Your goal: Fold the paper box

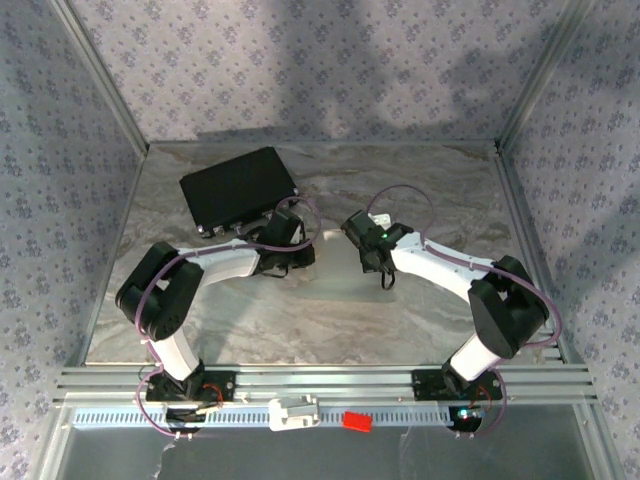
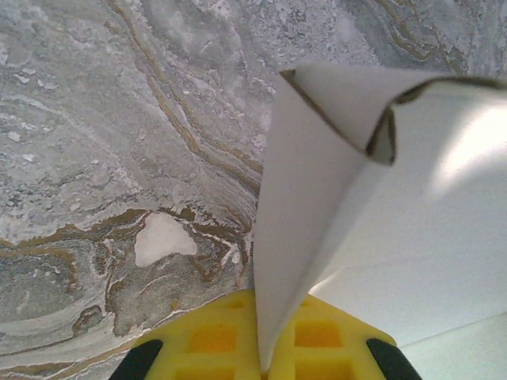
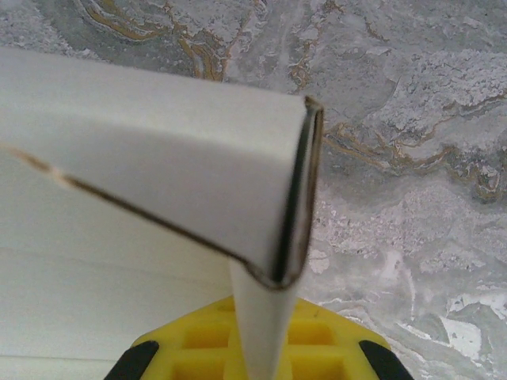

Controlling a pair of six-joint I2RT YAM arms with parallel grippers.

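While the top view shows both arms bent inward mid-table near the black case (image 1: 238,190), the left wrist view shows the left gripper (image 2: 265,348) pinching a paper box (image 2: 380,198) flap. In the right wrist view, the right gripper (image 3: 257,340) is clamped on its folded edge.

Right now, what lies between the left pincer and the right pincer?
The paper box: its white cardboard runs into the left pincer in the left wrist view and into the right pincer in the right wrist view, bridging them.
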